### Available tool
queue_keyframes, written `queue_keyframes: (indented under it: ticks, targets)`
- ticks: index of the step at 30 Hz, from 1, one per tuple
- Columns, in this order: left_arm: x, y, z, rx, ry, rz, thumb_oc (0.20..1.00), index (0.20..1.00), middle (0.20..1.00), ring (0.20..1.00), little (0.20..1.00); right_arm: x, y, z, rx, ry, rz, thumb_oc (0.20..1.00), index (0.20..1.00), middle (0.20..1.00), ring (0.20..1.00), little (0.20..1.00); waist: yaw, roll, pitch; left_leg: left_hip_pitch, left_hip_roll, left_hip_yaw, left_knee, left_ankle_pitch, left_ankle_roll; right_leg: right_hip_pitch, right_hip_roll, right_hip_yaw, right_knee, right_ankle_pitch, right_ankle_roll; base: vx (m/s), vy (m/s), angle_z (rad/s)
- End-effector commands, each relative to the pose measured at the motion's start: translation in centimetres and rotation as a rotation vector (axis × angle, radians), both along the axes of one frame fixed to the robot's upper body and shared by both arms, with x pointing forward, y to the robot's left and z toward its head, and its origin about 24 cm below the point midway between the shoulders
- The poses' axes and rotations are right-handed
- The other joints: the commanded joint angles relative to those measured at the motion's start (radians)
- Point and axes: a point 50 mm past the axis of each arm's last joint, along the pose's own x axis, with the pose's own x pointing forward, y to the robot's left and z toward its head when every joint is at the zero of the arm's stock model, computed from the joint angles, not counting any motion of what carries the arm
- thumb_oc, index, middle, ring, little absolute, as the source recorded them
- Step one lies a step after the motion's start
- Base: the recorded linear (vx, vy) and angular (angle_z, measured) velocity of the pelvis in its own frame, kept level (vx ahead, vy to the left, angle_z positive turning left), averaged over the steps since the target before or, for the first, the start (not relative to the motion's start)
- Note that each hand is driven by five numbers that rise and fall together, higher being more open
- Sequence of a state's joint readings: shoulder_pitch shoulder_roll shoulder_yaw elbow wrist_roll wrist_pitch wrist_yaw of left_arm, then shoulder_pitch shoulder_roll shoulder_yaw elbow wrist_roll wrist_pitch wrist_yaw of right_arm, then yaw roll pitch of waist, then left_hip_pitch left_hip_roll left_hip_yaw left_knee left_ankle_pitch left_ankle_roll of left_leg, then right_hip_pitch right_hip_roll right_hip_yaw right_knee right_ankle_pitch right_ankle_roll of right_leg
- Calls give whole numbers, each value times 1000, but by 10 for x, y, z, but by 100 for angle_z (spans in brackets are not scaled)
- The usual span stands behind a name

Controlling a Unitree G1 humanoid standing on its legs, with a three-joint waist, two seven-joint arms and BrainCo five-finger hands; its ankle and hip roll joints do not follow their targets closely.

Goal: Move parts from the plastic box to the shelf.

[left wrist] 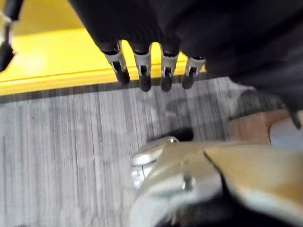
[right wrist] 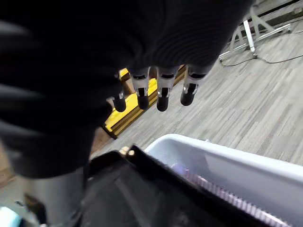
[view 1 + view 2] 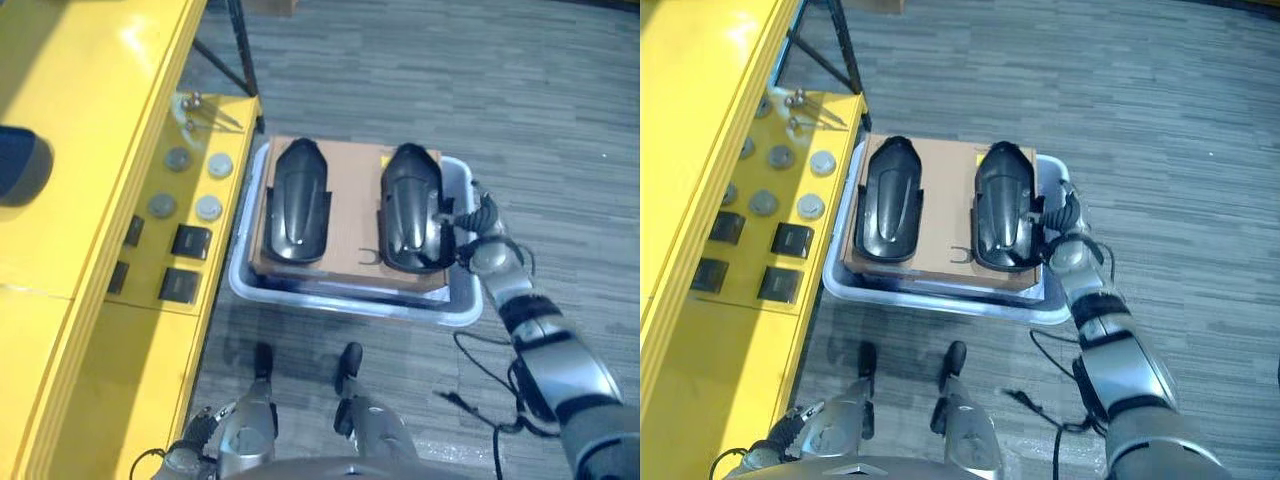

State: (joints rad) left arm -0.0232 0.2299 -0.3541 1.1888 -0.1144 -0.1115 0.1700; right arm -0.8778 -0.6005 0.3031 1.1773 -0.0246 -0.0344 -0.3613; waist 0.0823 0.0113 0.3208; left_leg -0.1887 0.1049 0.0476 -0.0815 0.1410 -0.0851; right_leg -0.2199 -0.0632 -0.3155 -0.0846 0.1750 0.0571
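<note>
Two long black moulded parts lie side by side on a cardboard sheet (image 3: 350, 180) in the pale grey plastic box (image 3: 340, 300) on the floor. The left part (image 3: 297, 200) lies free. My right hand (image 3: 465, 222) is at the outer side of the right part (image 3: 410, 205), over the box's right rim. Its fingers (image 2: 163, 92) hang straight above the black part (image 2: 156, 198) and the box wall (image 2: 227, 161), holding nothing. My left hand (image 1: 143, 75) hangs low by the yellow shelf, fingers straight, over the floor.
The yellow shelf (image 3: 90, 200) runs along the left. Its lower tier carries several round silver discs (image 3: 208, 207), black square pieces (image 3: 190, 240) and small metal bits (image 3: 195, 105). A dark leg of a frame (image 3: 235, 50) stands behind the box. Grey plank floor lies to the right.
</note>
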Motion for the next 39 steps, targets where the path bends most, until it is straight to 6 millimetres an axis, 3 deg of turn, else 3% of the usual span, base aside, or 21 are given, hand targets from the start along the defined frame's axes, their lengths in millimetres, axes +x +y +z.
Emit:
queue_keyframes:
  ticks: [1, 9, 10, 11, 12, 21, 23, 25, 27, 30, 31, 33, 34, 37, 39]
  targets:
    - [9, 12, 4, 59, -11, 10, 1000, 1000, 1000, 1000, 1000, -1, -10, 5, 4, -5, -87, 1000, 1000, 1000, 1000, 1000, 14, -40, 17, 19, 50, -89, 5, -89, -7, 28, -51, 24, -3, -109, 92, -27, -21, 23]
    - [13, 20, 7, 59, -43, 80, 1000, 1000, 1000, 1000, 1000, -3, -4, -17, -37, 169, -76, 1000, 1000, 1000, 1000, 1000, 27, -49, 47, -26, 47, -103, 14, -79, -7, -7, -52, 25, -3, -99, 92, -26, -7, 5]
    - [16, 20, 8, 53, -54, 99, 1000, 1000, 1000, 1000, 1000, -3, -1, -21, -33, 189, -64, 677, 677, 677, 677, 677, 27, -51, 49, -31, 45, -104, 15, -79, -7, -11, -53, 24, -3, -98, 92, -31, -3, 0]
    - [19, 21, 10, 45, -69, 119, 1000, 1000, 1000, 1000, 1000, -3, 3, -26, -32, 211, -45, 282, 282, 282, 282, 282, 27, -52, 53, -36, 43, -105, 16, -78, -6, -15, -53, 25, -3, -97, 91, 0, 0, 0]
    - [20, 22, 10, 42, -75, 130, 1000, 1000, 1000, 1000, 1000, -2, 6, -27, -27, 217, -36, 200, 200, 200, 200, 200, 27, -55, 53, -39, 43, -106, 18, -78, -6, -16, -55, 24, -3, -96, 91, 0, 0, 0]
    - [22, 29, 12, 21, -99, 211, 1000, 1000, 1000, 1000, 1000, -13, 18, -61, 102, 267, -5, 200, 200, 200, 200, 200, 29, -57, 35, -20, 35, -105, 14, -85, -4, 4, -68, 14, -3, -101, 91, 5, 1, 0]
    - [28, 33, 19, -28, -185, 322, 1000, 1000, 1000, 1000, 1000, -24, 10, -73, 155, 275, -28, 200, 200, 200, 200, 200, 37, -43, 14, 7, 25, -104, 14, -97, 0, 34, -77, 5, -3, -108, 93, 70, 23, 5]
    - [38, 32, 28, -63, -266, 295, 1000, 1000, 1000, 1000, 1000, -34, 1, -80, 167, 285, -44, 200, 200, 200, 200, 200, 43, -26, -13, 40, 20, -99, 17, -110, 3, 70, -85, -3, -3, -114, 96, 75, 36, 8]
    - [44, 33, 38, -70, -321, 240, 1000, 1000, 1000, 1000, 1000, -34, 4, -81, 147, 267, -8, 200, 200, 200, 200, 200, 45, -19, -30, 66, 18, -91, 17, -121, 5, 91, -87, -1, -3, -118, 98, 59, 24, 4]
    - [59, 30, 65, -76, -441, 65, 1000, 1000, 1000, 1000, 1000, -34, 6, -74, 92, 210, 45, 200, 200, 200, 200, 200, 46, -8, -62, 103, 17, -79, 23, -138, 10, 125, -91, 0, -3, -125, 102, 70, 10, -4]
    - [63, 30, 79, -91, -476, -39, 1000, 1000, 1000, 1000, 1000, -34, 6, -63, 36, 150, 78, 200, 200, 200, 200, 200, 43, 4, -85, 143, 23, -66, 23, -157, 10, 158, -89, 4, -3, -136, 106, 45, 7, -5]
    - [62, 31, 82, -101, -482, -56, 1000, 1000, 1000, 1000, 1000, -35, 5, -60, 15, 142, 92, 200, 200, 200, 200, 200, 40, 5, -99, 150, 20, -63, 24, -157, 13, 162, -93, 5, -3, -136, 106, 50, 11, -13]
    - [67, 26, 93, -144, -518, -102, 1000, 1000, 1000, 1000, 1000, -32, 5, -46, -35, 95, 117, 200, 200, 200, 200, 200, 34, 13, -124, 174, 21, -53, 25, -162, 12, 183, -97, 5, -3, -140, 108, 48, 6, -20]
    - [71, 20, 101, -196, -546, -121, 1000, 1000, 1000, 1000, 1000, -32, 6, -35, -80, 50, 145, 200, 200, 200, 200, 200, 28, 22, -143, 197, 22, -47, 18, -161, 12, 202, -96, 4, -3, -145, 108, 12, -1, -17]
    - [78, 14, 115, -259, -601, -136, 1000, 1000, 1000, 1000, 1000, -32, 4, -15, -157, -23, 164, 200, 200, 200, 200, 200, 23, 30, -165, 218, 25, -45, 5, -155, 8, 221, -98, -3, -3, -152, 108, 14, -16, -8]
